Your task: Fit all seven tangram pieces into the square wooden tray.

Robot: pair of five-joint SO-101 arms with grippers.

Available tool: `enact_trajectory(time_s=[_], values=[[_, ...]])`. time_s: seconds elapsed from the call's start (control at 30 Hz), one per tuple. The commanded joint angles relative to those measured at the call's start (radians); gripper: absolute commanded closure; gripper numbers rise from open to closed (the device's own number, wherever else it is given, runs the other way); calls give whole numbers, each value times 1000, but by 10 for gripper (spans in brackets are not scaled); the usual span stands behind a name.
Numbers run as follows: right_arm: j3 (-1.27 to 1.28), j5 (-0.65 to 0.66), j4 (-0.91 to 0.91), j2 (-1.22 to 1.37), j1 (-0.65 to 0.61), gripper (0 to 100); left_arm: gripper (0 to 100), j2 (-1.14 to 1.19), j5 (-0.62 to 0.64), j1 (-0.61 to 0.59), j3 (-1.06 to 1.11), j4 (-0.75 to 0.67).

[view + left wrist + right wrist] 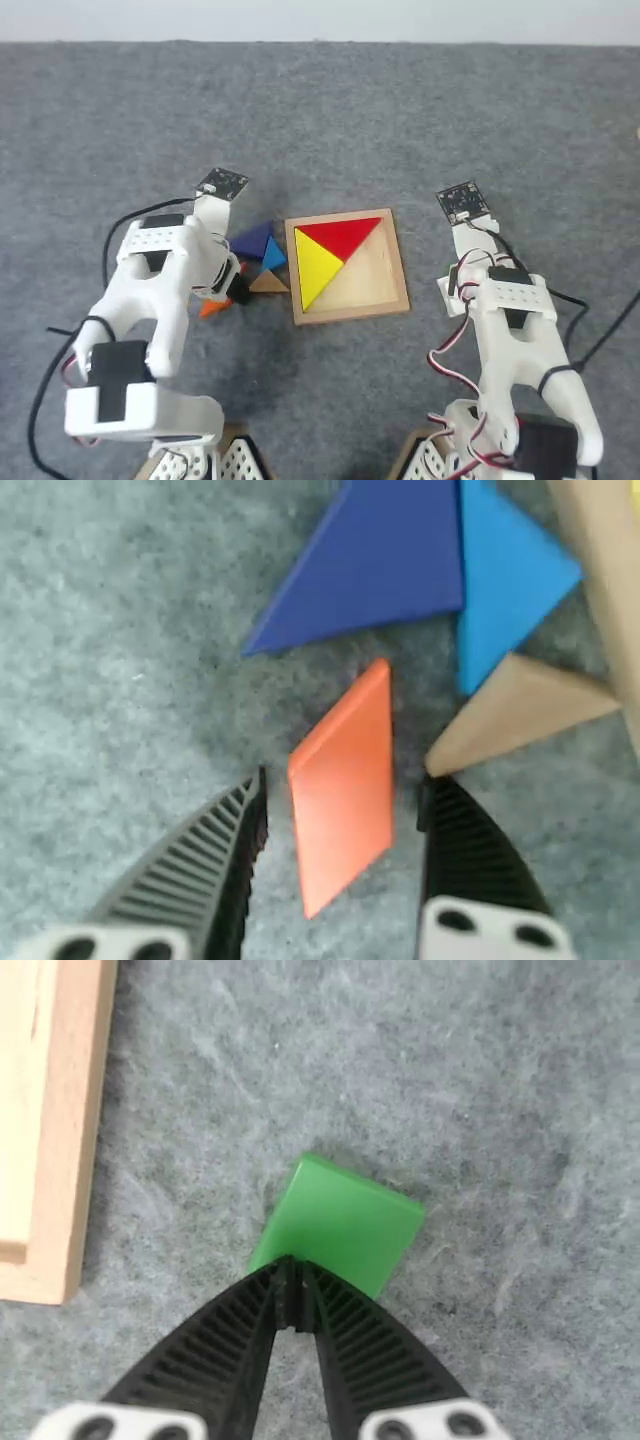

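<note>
The left gripper [344, 782] is set apart astride the orange piece [343, 792]; the tan triangle [520, 710] just beside it may be knocked on closing.

- The left arm [160, 290] is showing blocky white plastic shells, with black motor bodies sitting between the segments.
- The right arm [515, 330] is wearing the same white shells, its links forking into rounded brackets.
- Black cables [45, 390] are looping off the left arm's side, while red, white and black wires [450, 365] are curling along the right arm.
- A small dark square circuit board [222, 184] is capping each wrist on a white mount.
- The left gripper [344, 780] is showing black fingers [215, 860] ribbed with fine ridges, set in pale bases with round dark holes.
- The right gripper [293, 1285] is carrying matching ribbed black fingers and holed pale bases.
</note>
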Motion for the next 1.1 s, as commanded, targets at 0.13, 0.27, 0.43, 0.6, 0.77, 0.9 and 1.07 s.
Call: enact_trajectory(time_s=[0.13, 0.27, 0.43, 0.6, 0.77, 0.9, 1.07], values=[[0, 9, -19, -4, 5, 990, 790, 6, -35, -26, -24, -14], [0, 9, -19, -4, 5, 990, 892, 9, -37, -5, -24, 34], [0, 9, -19, -4, 5, 990, 989, 3, -37, 8, -33, 84], [0, 9, -18, -10, 10, 990, 989, -8, -37, 8, -77, 94], [-3, 8, -13, -12, 13, 990, 989, -80, -29, 66, -128, 181], [-3, 8, -12, -12, 15, 990, 988, -143, 15, 129, -134, 207], [-3, 8, -12, -12, 13, 990, 884, -149, 38, 100, -136, 203]])
